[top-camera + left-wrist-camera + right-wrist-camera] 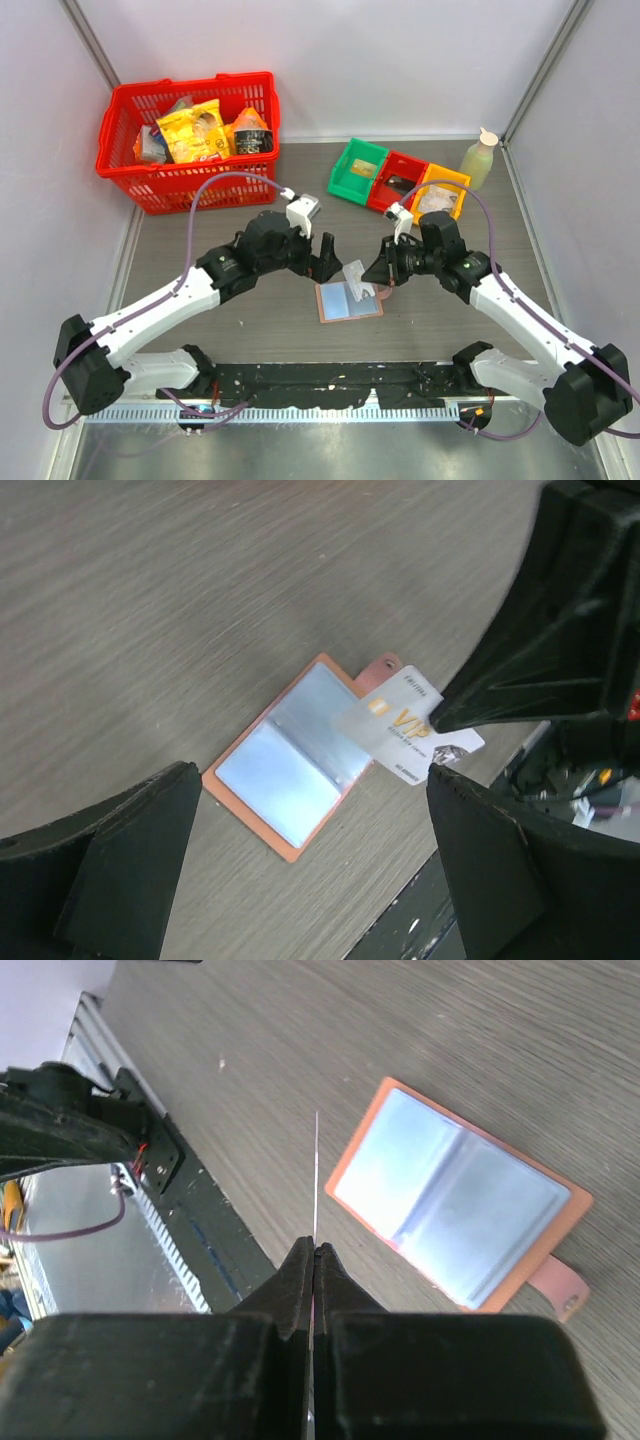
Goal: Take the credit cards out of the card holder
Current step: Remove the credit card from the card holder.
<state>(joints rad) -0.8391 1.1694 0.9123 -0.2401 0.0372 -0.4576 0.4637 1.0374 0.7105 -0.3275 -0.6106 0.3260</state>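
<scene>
The holder (350, 300) lies open flat on the table (200, 215), near its middle and between the two grippers. Its pale blue lining faces up and its snap tab (556, 1286) sticks out at the right edge.

The right gripper (315, 1250) has its jaws pressed together on one card (395, 720), pinching it by one edge. The card is pale with a gold "VIP" print. It is out of the pockets and tilted up over the holder's far right corner. The right wrist view shows it edge-on as a thin line beside the holder. Whether its low corner touches the holder I cannot tell.

The left gripper (328, 262) hangs just off the holder's far left corner with its jaws spread wide and nothing between them. In its wrist view the two dark fingers (110, 870) frame the holder on the table below.

At the far left stands a red basket (130, 175) with snack packs. At the back, just right of the middle, are green (358, 170), red (397, 182) and yellow (441, 190) bins in a row, with a bottle (478, 162) just right of them.
</scene>
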